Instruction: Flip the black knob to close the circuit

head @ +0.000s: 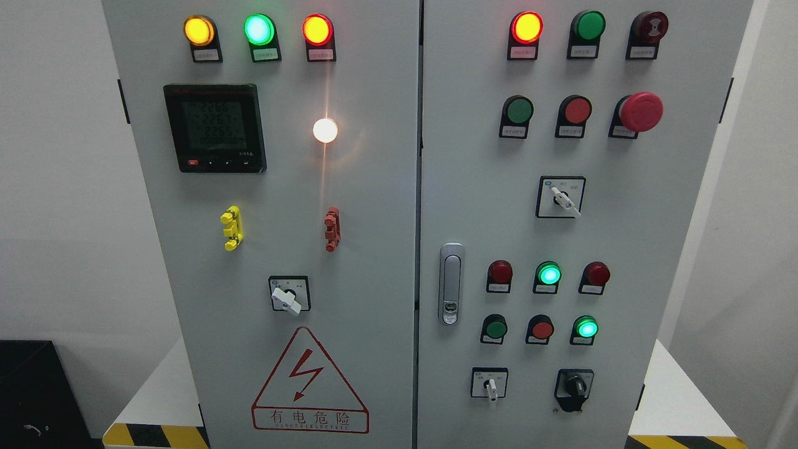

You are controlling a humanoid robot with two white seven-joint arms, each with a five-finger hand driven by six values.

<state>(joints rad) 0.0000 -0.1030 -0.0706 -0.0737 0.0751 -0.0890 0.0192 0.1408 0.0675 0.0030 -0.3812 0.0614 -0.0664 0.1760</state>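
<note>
The black knob (575,388) sits near the bottom right corner of the cabinet's right door (679,249), its grip standing roughly upright on a black base. Just to its left on the same row is a white-handled selector switch (490,384) on a square plate, its handle pointing down. Above these two come two rows of three round buttons and lamps: the lower row has a dark green button (495,328), a red button (541,328) and a lit green lamp (585,328); the upper row has a dark red lamp (500,272), a lit green lamp (548,274) and another dark red lamp (596,274). Left of them, close to the door's left edge, is a silver latch handle (451,284). Higher up, a second white selector switch (561,197) points down and to the right. Toward the top right corner sits a large red mushroom button (642,112), with a lit red-and-yellow lamp (527,27) in the top row.

The left door (374,249) carries a digital meter (214,128) near its upper left, three lit lamps along the top edge, a bright white lamp (325,130), a yellow clip (231,227), a red clip (332,229), a white selector switch (288,295) and a red triangular warning sign (310,383) by the bottom edge.

Neither robot hand appears in the head view, so the state of the fingers cannot be told.
</note>
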